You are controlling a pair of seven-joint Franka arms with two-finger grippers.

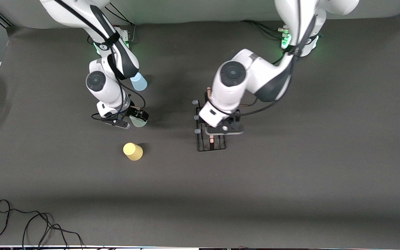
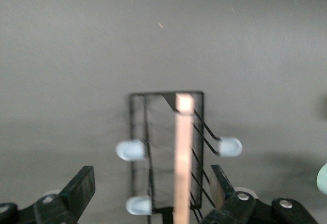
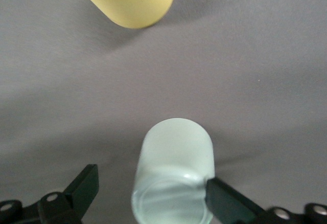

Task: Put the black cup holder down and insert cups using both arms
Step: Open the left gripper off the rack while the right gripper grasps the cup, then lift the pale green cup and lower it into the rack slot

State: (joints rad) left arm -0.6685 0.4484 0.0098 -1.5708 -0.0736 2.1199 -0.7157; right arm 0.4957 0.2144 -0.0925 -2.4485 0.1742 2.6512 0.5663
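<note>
The black wire cup holder [image 1: 211, 139] with its wooden rod handle stands on the table, the left gripper [image 2: 148, 196] open over it, while the open right gripper [image 3: 148, 196] straddles the pale green plastic cup [image 3: 173, 178]; yellow [image 1: 132, 151] and light blue [image 1: 139, 82] cups wait, none inserted

A dark grey cloth [image 1: 290, 194] covers the whole table, lying smooth and evenly lit with soft shadows. A loose black cable [image 1: 30, 225] curls at the edge nearest the front camera. A pale wall [image 1: 193, 10] runs along the top edge.
</note>
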